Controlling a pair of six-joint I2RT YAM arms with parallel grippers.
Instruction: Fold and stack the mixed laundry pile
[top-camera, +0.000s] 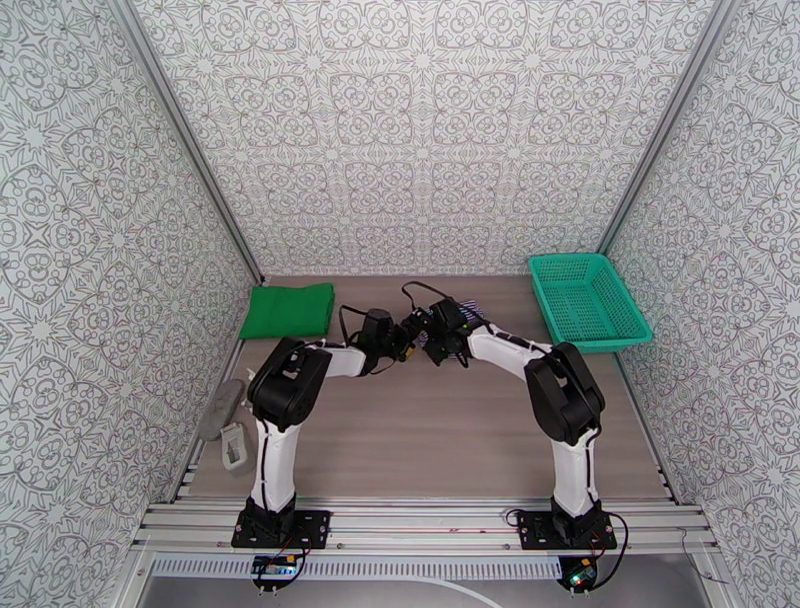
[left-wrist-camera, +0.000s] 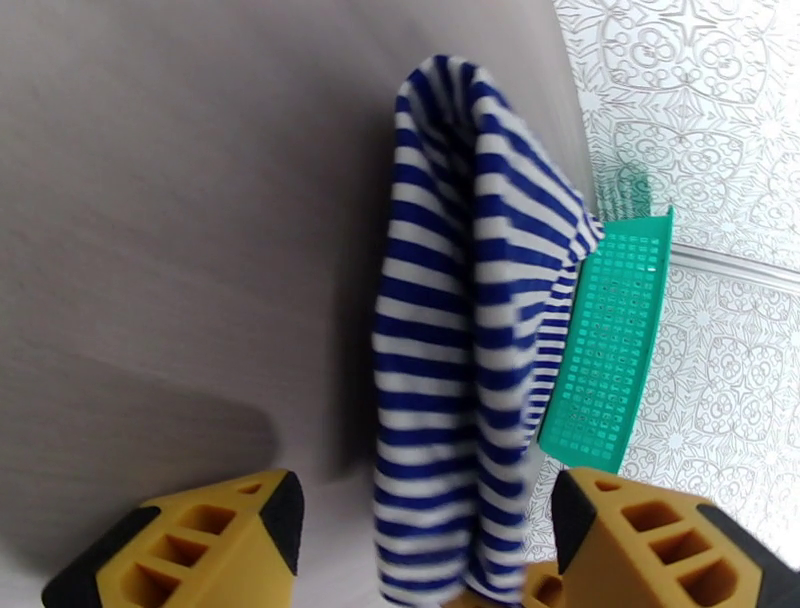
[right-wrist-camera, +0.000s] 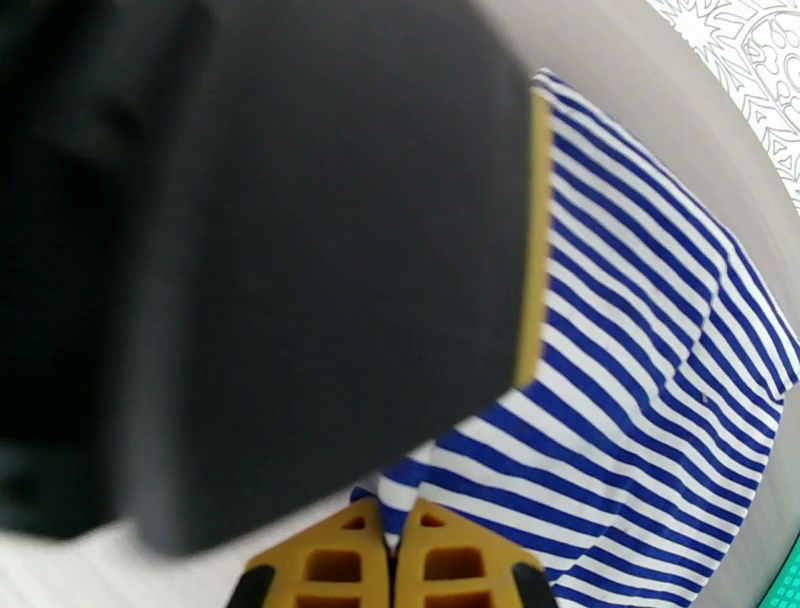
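Observation:
The blue-and-white striped shirt (left-wrist-camera: 470, 330) lies spread on the table, one edge lifted. My right gripper (right-wrist-camera: 390, 560) is shut on a pinched edge of the striped shirt (right-wrist-camera: 640, 400). My left gripper (left-wrist-camera: 425, 560) is open, its yellow fingers (left-wrist-camera: 190, 545) standing wide on either side of the lifted cloth. In the top view both grippers meet mid-table, left gripper (top-camera: 405, 340) facing right gripper (top-camera: 432, 340), with a bit of the shirt (top-camera: 472, 310) showing behind them. The green cloth (top-camera: 290, 310) lies folded flat at the back left.
A teal mesh basket (top-camera: 590, 300) stands at the back right against the wall. A grey object (top-camera: 222, 408) and a white one (top-camera: 235, 447) lie at the table's left edge. The left gripper's black body (right-wrist-camera: 250, 260) blocks much of the right wrist view.

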